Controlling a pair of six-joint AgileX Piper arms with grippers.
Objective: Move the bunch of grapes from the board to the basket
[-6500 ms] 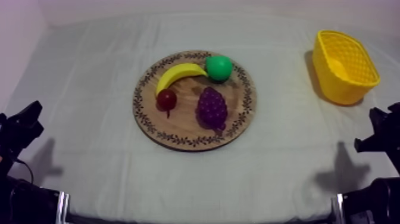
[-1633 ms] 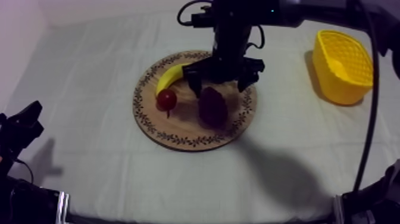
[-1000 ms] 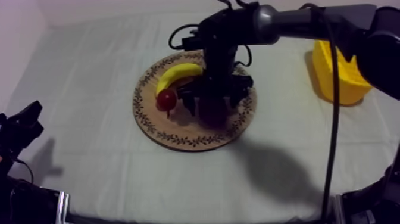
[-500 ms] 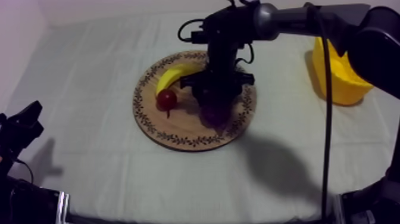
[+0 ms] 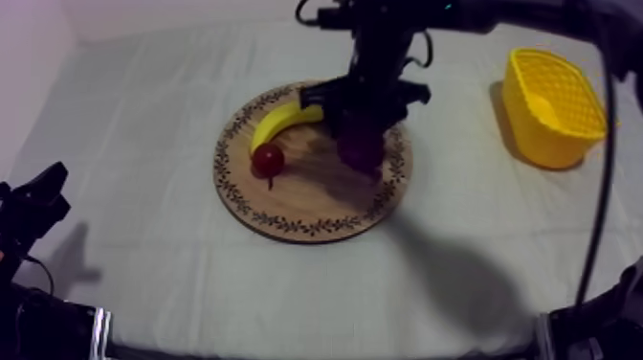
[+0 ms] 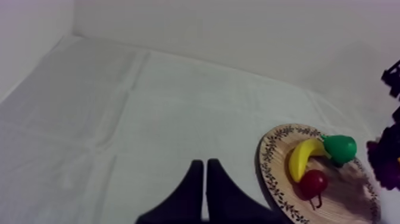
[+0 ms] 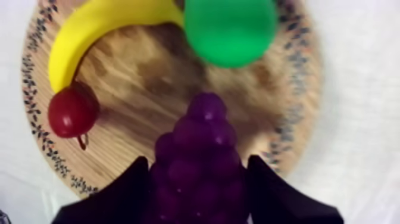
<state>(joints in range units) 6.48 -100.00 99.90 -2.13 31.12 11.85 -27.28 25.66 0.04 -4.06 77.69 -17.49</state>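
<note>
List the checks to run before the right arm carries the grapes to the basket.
1. Grip: right gripper shut on the bunch of grapes, a finger each side: ok.
2. Lift: grapes off the wooden board: ok.
3. Neighbours: banana, pear, small red fruit apart from the grapes: ok.
4. Target: yellow basket upright, mouth unblocked: ok.
5. Other arm: left gripper shut, away from board and basket: ok.
</note>
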